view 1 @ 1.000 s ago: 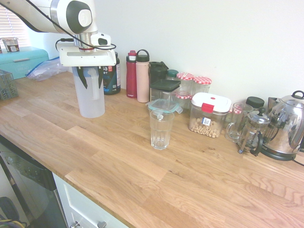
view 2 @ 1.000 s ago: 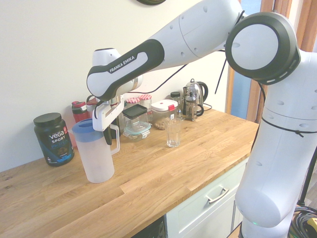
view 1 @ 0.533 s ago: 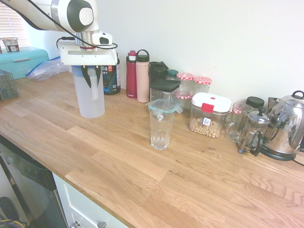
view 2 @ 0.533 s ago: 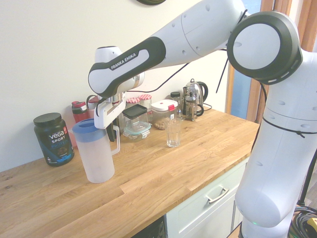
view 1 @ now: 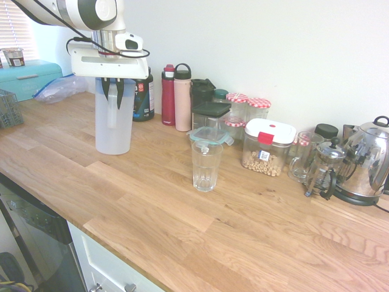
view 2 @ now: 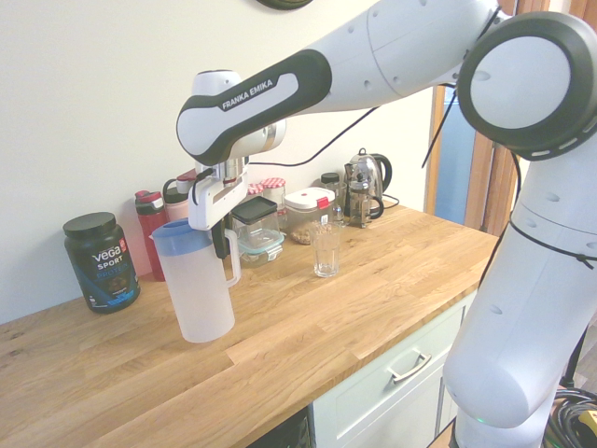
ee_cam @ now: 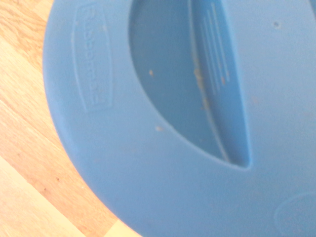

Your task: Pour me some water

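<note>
1. The wrist view is almost filled by the pale blue lid (ee_cam: 197, 123) of the pitcher (view 1: 113, 121), with only a strip of wooden counter (view 1: 182, 201) along one side; the gripper's fingers do not show there.
2. The water inside the pitcher cannot be made out through the frosted white wall in any view, so its level cannot be told.
3. In the first exterior view the arm is cut off at the top left, and the pitcher's handle is partly hidden behind the dark fingers.
4. The gripper (view 2: 222, 245) points straight down and is clamped on the pitcher's side handle, just below the lid band.
5. The pitcher hangs upright from that grip; in the second exterior view its base is clear of the counter.
6. An empty-looking clear drinking glass (view 1: 206, 166) stands upright on the counter, well apart from the pitcher.
7. Along the wall stand a dark tub (view 2: 101, 261), a red bottle (view 1: 168, 95), a pink bottle (view 1: 182, 98), jars with checked lids (view 1: 258, 108) and a lidded box (view 1: 267, 146) holding pale, small pieces.
8. At the far end are a glass French press (view 1: 324, 169) and a shiny kettle (view 1: 367, 162).
</note>
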Motion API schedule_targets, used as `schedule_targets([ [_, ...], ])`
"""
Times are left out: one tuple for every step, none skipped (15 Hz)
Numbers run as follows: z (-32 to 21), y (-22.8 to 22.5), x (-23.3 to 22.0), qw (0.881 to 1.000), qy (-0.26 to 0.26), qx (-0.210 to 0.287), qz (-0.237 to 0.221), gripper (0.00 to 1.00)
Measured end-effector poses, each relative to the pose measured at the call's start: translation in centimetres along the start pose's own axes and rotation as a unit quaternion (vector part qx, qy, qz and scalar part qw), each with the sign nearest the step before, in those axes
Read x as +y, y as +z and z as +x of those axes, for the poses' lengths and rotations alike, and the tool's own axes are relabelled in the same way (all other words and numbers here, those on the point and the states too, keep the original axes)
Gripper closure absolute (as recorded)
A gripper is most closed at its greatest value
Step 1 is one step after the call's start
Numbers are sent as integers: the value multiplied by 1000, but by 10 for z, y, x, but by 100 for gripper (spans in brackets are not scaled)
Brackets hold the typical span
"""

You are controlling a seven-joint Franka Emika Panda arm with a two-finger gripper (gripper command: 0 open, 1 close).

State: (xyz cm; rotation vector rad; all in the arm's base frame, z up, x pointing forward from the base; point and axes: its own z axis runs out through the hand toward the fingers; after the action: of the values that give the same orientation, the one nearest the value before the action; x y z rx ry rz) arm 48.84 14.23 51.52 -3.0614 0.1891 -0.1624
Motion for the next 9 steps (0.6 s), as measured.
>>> schedule_targets([
  [-1,0,0,1000,0,0,0,100],
  [-1,-1,0,1000,1,1,1,100],
  [-1,-3,0,1000,1,2,3,100],
  [-2,-6,0,1000,0,5,4,100],
  [-3,-13,0,1000,-2,11,6,100],
  [-4,-21,0,1000,-2,20,8,100],
  [-3,-32,2,1000,-1,30,10,100],
  [-1,-44,6,999,2,38,12,100],
  [3,-57,12,999,7,45,13,100],
])
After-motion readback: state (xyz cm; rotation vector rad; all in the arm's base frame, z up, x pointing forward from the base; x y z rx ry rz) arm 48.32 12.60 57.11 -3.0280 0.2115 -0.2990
